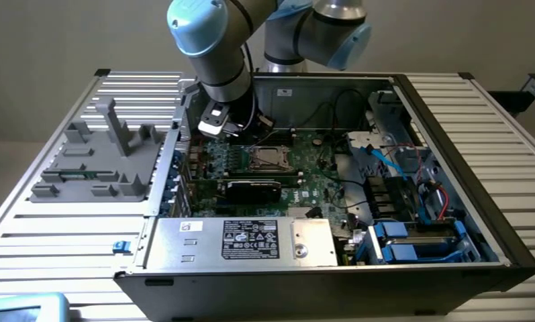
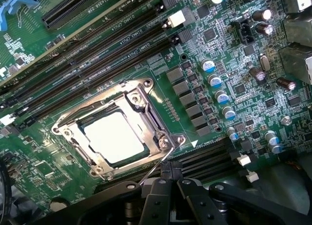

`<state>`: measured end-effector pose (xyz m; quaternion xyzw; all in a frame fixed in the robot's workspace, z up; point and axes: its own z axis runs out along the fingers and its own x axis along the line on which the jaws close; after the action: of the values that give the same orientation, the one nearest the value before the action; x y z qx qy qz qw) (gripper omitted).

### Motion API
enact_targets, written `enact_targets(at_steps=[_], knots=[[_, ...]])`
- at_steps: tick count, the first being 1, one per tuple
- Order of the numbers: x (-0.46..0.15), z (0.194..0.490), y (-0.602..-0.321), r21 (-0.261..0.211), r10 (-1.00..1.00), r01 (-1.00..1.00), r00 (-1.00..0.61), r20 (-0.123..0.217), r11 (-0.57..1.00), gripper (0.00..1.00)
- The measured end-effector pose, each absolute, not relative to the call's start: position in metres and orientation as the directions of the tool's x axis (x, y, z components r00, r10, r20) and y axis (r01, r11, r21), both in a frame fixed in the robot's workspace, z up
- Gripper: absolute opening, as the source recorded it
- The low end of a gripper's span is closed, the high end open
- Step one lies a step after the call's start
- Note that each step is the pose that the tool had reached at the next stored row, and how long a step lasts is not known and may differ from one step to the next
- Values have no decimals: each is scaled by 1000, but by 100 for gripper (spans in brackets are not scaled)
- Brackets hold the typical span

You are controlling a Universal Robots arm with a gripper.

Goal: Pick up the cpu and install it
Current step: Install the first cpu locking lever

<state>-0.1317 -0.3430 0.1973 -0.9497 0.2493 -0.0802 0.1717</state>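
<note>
Wrist view, item one: cpu [image 2: 116, 137], bright silver square, seated flat in the socket frame [image 2: 73, 125] on the motherboard [image 2: 204, 103]. The metal frame lies down around its edges, so the chip appears already seated but not yet clamped; judged so because no tan rim stands proud of the frame.

Item two: retention lever [image 2: 155, 172], a thin wire arm running from the frame's corner toward the gripper [image 2: 168, 183]. The gripper's dark fingers are closed together with nothing between them, their tips just beside or touching the lever's free end; contact cannot be confirmed. Closed fingers suit pushing a thin wire better than spread ones, which likely explains the posture.

Item three: memory slots [image 2: 97, 64], long black rows, flanking the socket on two sides, all vacant.

Exterior view, item four: computer case [image 1: 446, 134], lying open on a slatted table [image 1: 61, 235], motherboard facing up so the arm can reach straight down. The cpu [image 1: 269, 157] sits near the board's middle, the gripper [image 1: 215, 124] hanging above the board just toward the exterior view's left. A graphics card [image 1: 254, 190] lies nearer the case's front edge; a grey fixture [image 1: 97, 161] stands on the table's left portion.
</note>
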Motion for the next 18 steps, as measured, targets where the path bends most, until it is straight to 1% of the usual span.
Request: enact_targets(at_steps=[18], knots=[[-135,200,-343,-366,-501,-446,863,67,-817,11]])
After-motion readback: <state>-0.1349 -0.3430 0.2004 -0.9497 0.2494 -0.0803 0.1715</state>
